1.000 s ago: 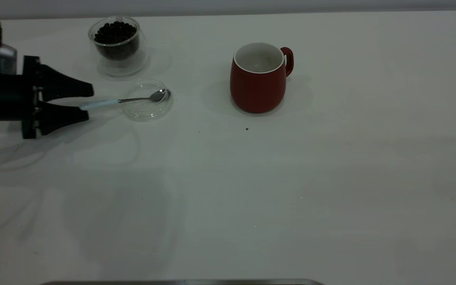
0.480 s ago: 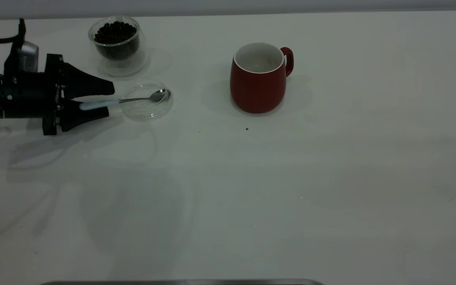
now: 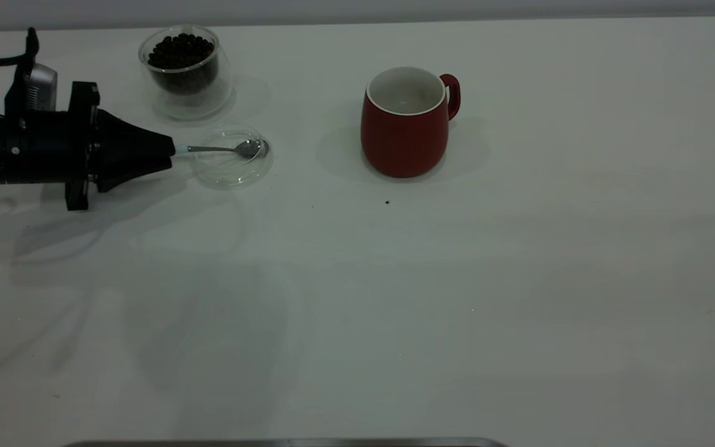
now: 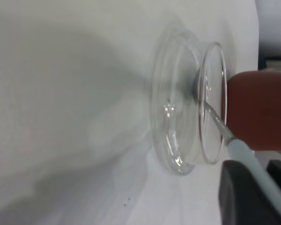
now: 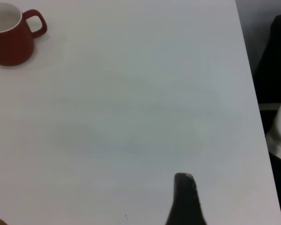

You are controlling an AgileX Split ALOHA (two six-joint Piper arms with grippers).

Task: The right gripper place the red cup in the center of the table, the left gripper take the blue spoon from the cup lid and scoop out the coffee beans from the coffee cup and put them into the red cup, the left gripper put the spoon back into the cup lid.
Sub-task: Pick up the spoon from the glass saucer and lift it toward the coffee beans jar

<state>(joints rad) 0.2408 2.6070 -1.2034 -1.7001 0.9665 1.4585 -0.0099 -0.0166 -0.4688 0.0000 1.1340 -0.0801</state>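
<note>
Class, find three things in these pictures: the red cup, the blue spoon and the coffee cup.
red cup (image 3: 402,139), exterior view, on its front wall.
blue spoon (image 3: 247,148), exterior view, on its metal bowl.
coffee cup (image 3: 208,102), exterior view, on its glass wall.

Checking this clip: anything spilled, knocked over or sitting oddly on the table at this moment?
Nothing stands out. The coffee cup and red cup stand upright, the coffee beans are inside the glass, and the left gripper is shut on the blue spoon, whose bowl lies in the cup lid. A lone dark speck lies near the red cup.
</note>
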